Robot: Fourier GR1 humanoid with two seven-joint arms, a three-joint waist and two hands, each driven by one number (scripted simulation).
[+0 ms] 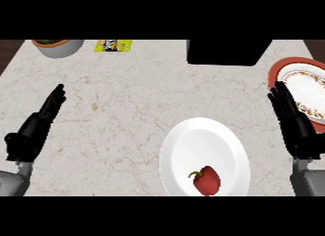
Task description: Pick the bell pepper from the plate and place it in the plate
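A red bell pepper [207, 180] with a green stem lies on the near part of a plain white plate [203, 143] at the lower middle of the counter. A second plate [313, 92], red-rimmed with a patterned white centre, sits at the right edge. My right hand [295, 120] stands open with fingers straight up, between the two plates and overlapping the red plate's left rim. My left hand [37, 125] rests open at the far left, fingers pointing up and away, well apart from both plates.
A black box-like object [229, 51] stands at the back, right of centre. A grey pot [58, 47] with a green plant sits at the back left, a yellow packet [113, 45] beside it. Dark wood borders the marble counter on both sides.
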